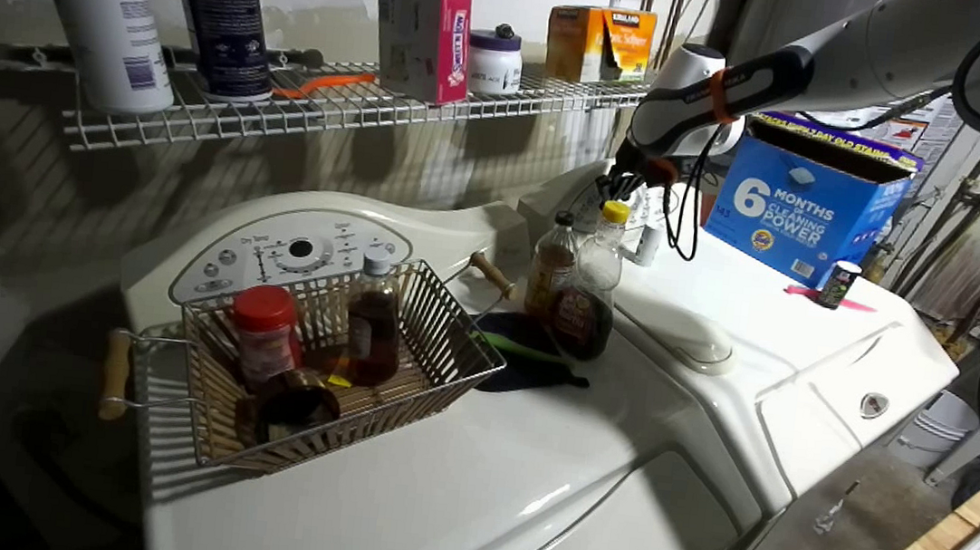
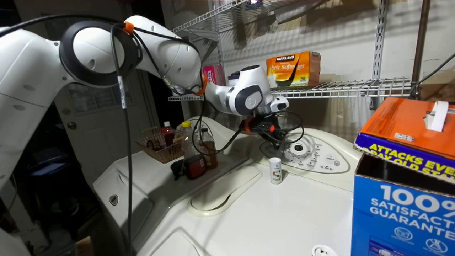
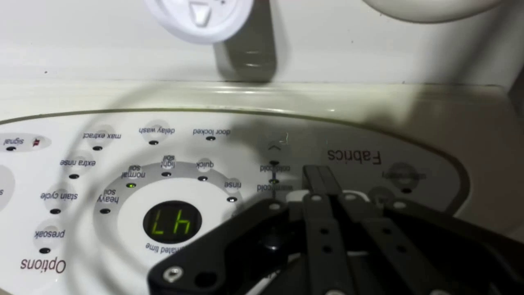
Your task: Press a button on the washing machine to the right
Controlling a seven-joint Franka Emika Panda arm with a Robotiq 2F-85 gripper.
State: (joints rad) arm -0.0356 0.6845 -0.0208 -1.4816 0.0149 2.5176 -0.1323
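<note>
The white washing machine (image 1: 690,273) stands at the right in an exterior view, and its lid fills the lower middle of an exterior view (image 2: 270,213). Its oval console (image 2: 312,158) carries small buttons, grey labels and a round display. In the wrist view the console (image 3: 286,135) appears upside down, with green digits on the dark display (image 3: 172,221). My gripper (image 3: 316,169) is shut and empty, its fingertips together over the console between the wash-temperature column and the word Fabrics. The gripper also shows at the console in both exterior views (image 1: 613,183) (image 2: 278,144). Contact with the console cannot be told.
A white cylinder (image 2: 275,171) stands on the lid just before the console. Two bottles (image 1: 586,312) and a wire basket (image 1: 480,370) stand on the dryer (image 1: 450,480). A blue box (image 1: 766,204) stands on the washer. A wire shelf (image 2: 341,93) runs above.
</note>
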